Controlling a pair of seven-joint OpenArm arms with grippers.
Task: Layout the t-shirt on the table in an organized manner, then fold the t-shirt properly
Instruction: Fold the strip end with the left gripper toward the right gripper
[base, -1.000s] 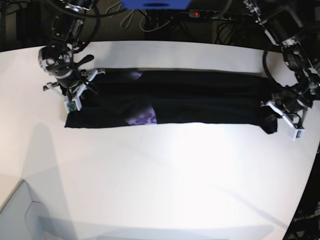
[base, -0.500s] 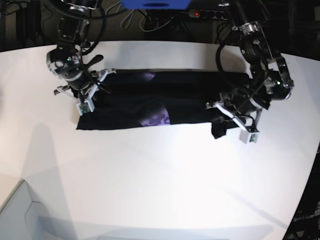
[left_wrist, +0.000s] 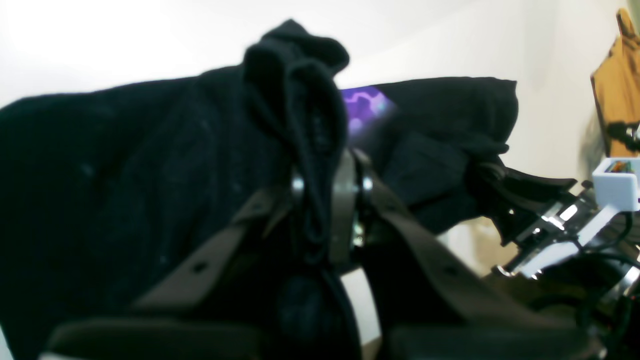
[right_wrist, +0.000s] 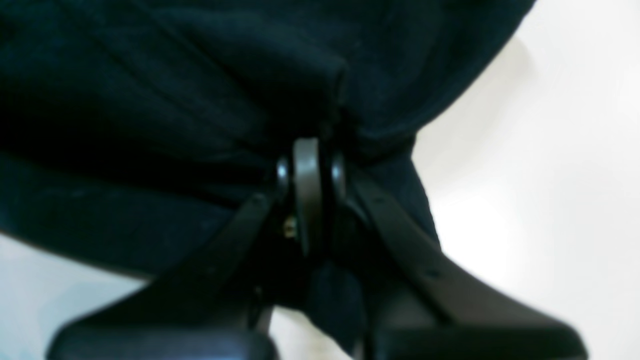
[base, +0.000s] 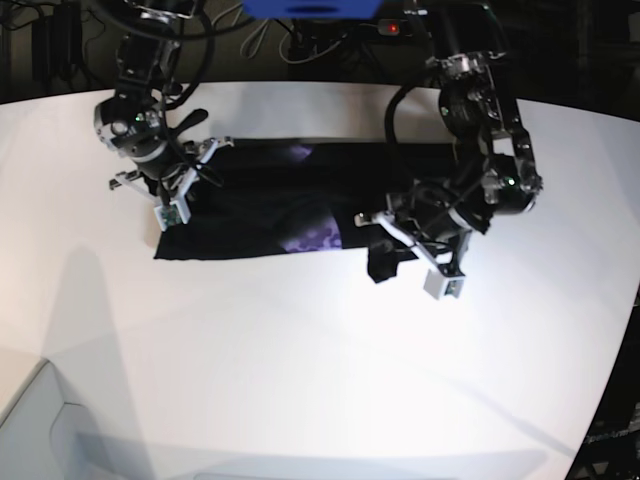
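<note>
Left gripper (base: 385, 243) clamped on the t-shirt (base: 260, 200) end, arm bent low over the table (base: 300, 380). Right gripper (base: 172, 172) pinches the opposite end. Shirt lies folded lengthwise.

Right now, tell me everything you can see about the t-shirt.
The t-shirt is black soft cloth with a purple printed patch, folded into a long band lying on the white table. The right gripper pinches one end; the left gripper pinches the other end, bunched and carried over the band.

Bright overhead glare on table (base: 330, 330), soft arm shadows; wrist views blurry, base fisheye-warped
</note>
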